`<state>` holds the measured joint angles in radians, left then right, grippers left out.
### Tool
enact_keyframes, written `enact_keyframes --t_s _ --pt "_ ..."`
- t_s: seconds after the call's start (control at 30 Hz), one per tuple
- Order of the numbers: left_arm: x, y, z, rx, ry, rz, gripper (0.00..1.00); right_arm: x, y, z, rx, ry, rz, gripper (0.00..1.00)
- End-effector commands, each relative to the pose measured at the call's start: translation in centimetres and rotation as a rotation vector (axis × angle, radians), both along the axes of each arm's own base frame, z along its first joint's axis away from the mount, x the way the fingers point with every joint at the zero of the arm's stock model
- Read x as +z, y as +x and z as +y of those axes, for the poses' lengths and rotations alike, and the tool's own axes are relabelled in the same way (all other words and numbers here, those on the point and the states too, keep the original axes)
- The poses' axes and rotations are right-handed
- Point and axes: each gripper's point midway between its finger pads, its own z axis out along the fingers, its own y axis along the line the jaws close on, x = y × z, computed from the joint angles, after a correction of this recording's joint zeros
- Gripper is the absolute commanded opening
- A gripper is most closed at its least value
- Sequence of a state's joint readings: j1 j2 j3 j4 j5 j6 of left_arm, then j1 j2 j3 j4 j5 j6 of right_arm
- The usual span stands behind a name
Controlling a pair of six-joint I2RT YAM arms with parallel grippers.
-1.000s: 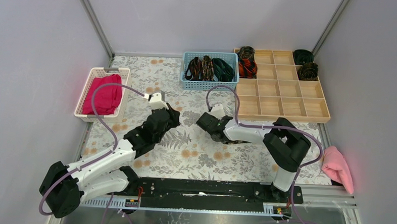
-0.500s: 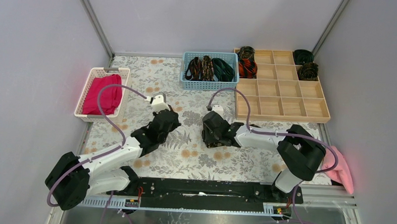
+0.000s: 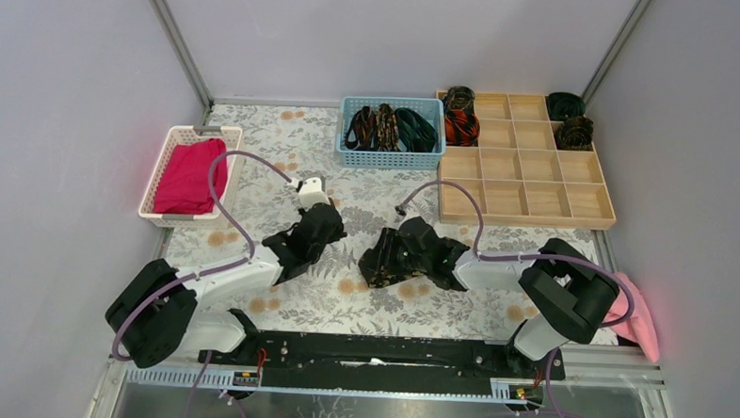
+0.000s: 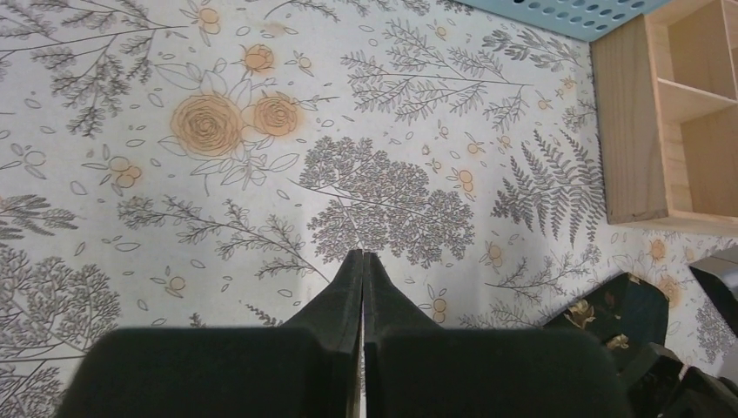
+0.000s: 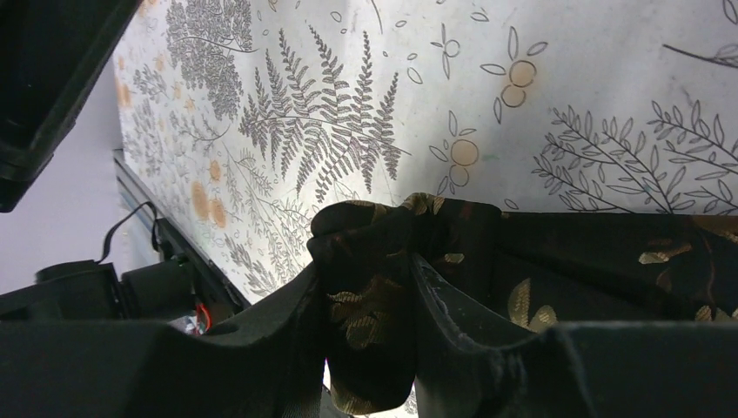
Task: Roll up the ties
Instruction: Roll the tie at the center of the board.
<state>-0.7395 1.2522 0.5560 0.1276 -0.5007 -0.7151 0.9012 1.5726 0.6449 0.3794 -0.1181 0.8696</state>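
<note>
- Top: both arms stretch low over the mat (image 3: 284, 139), left gripper (image 3: 331, 228) and right gripper (image 3: 373, 263) near each other at centre
- Left wrist: jaws pressed together, empty; tie (image 4: 622, 312) lies on the mat off to their right
- Right wrist: fingers (image 5: 283, 344) clamp a fold of the gold-flecked tie (image 5: 574, 261)

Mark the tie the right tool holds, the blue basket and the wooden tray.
tie (image 5: 370, 318): right wrist view, on the pinched fold.
blue basket (image 3: 390, 159): top external view, front wall.
wooden tray (image 3: 535, 219): top external view, near rim.
</note>
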Motion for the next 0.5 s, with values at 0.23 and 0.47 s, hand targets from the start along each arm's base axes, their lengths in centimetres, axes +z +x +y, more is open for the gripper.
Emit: enact_keyframes --t_s 0.23,0.47 --pt "1.6 1.5 -3.8 -0.116 -0.062 -0.068 0.00 -1.7 -0.5 -3.6 -0.094 0.106 0.100 0.40" --pt "1.6 0.5 -7.3 -0.239 -0.068 -0.088 0.00 -2.3 -0.6 -5.9 -0.142 0.022 0.088 0.41"
